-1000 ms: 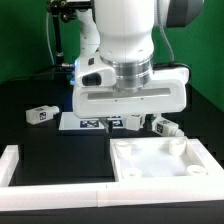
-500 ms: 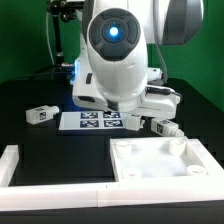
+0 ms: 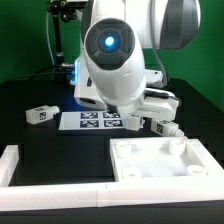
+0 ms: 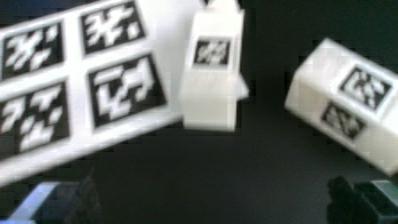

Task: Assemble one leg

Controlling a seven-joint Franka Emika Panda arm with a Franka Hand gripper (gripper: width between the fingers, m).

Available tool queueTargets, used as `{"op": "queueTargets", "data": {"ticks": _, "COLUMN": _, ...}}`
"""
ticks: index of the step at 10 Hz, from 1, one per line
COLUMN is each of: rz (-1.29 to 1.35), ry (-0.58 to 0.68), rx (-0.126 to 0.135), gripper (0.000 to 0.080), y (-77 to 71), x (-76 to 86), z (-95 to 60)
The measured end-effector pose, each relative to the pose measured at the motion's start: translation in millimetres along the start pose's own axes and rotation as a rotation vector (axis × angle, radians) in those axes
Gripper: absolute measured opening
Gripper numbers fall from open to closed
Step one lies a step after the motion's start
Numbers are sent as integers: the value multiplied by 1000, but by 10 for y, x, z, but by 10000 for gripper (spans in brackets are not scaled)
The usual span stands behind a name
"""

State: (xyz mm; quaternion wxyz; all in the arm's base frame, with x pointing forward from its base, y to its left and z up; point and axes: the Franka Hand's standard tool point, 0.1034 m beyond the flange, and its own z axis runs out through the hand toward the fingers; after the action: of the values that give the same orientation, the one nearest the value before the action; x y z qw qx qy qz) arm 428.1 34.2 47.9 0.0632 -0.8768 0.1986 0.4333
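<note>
Arm (image 3: 118, 60) has rolled and tipped down over marker board (image 3: 88, 120) since second ago. Hand (image 4: 210, 205) wide open, empty. Leg (image 4: 217, 70) lies on table (image 3: 30, 138) at marker board edge, second leg (image 4: 347, 100) just beyond it. Approach underway, grasp pending

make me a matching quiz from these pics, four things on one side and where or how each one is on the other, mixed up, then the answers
Things:
1. lone leg
2. marker board
3. tabletop
4. gripper

Place or state:
A. open, holding nothing
B. in the foreground, toward the exterior view's right
C. flat on the table under the arm, tags facing up
D. by itself toward the exterior view's left

Pairs: 1-D, 2-C, 3-B, 4-A
</note>
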Motion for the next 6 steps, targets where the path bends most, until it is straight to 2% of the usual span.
{"op": "queueTargets", "data": {"ticks": 1, "rz": -1, "ry": -5, "rx": -5, "gripper": 649, "y": 5, "x": -14, "z": 70}}
{"op": "queueTargets", "data": {"ticks": 6, "rz": 5, "ry": -5, "rx": -2, "gripper": 649, "y": 22, "x": 2, "z": 83}}
